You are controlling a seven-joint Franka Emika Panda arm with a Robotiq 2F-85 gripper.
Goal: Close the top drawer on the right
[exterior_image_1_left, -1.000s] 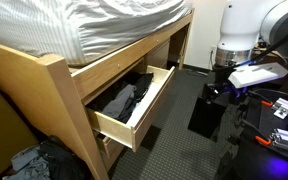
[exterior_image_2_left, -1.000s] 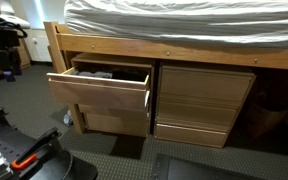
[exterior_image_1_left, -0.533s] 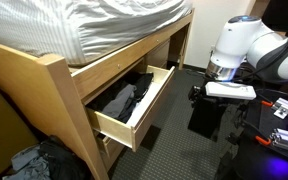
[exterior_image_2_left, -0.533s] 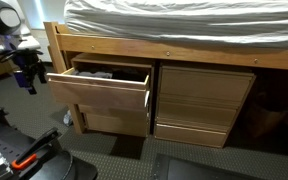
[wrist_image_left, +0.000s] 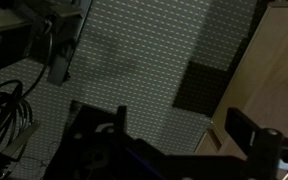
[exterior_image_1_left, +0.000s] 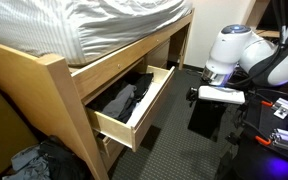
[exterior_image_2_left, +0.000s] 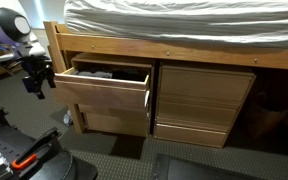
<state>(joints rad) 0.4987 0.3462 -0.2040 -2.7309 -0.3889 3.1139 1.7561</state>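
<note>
Pale honey wood drawer (exterior_image_1_left: 147,108); dark grey clothes (exterior_image_1_left: 117,99); white, grey-striped bedding (exterior_image_1_left: 104,25); white arm (exterior_image_1_left: 229,48); dark grey dotted carpet (wrist_image_left: 154,50).

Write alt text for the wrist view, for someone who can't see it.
Dim view looking down: the gripper, jaws open and empty, hangs over grey dotted carpet, with a pale wooden panel along the right edge. Dark cables lie at the left.

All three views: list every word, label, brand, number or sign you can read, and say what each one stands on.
No text can be read in any view.
The top drawer has a plain wooden front with no label.
The bed rail carries no writing.
The wrist view is too dark and blurred to show any lettering.
</note>
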